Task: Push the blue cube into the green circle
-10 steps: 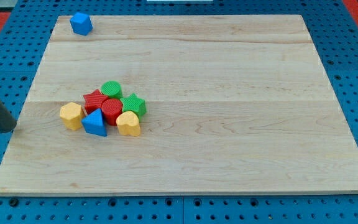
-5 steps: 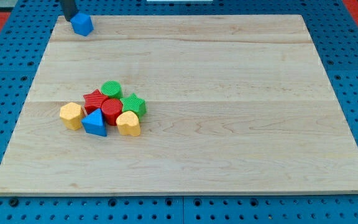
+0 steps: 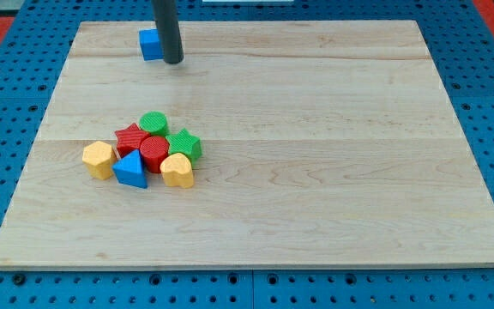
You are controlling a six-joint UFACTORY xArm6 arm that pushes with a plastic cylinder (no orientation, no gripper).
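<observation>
My tip (image 3: 173, 61) rests on the wooden tabletop (image 3: 316, 129) near its top-left corner, with the dark rod rising straight out of the view's top. There is no gripper on this arm, so nothing is grasped; the rod can only push. The blue cube (image 3: 150, 44) sits just to the view's left of the rod, touching it or nearly so, and its right side is partly hidden behind the rod. The cube lies close to the tabletop's top edge.

The green circle (image 3: 153, 123) stands well apart from the cube, toward the left edge at about mid-height of the tabletop. It forms the top of a tight cluster of blocks. Just below it to the left is a red star (image 3: 130, 137), and a red circle (image 3: 154, 152) sits in the middle of the group. A green star (image 3: 183, 144) lies on the cluster's right side. Along the bottom run a yellow hexagon-like block (image 3: 99, 159) at the far left, a blue triangle (image 3: 130, 168) beside it, and a yellow heart (image 3: 177, 170) on the right. The blocks in the cluster touch or nearly touch their neighbours.
</observation>
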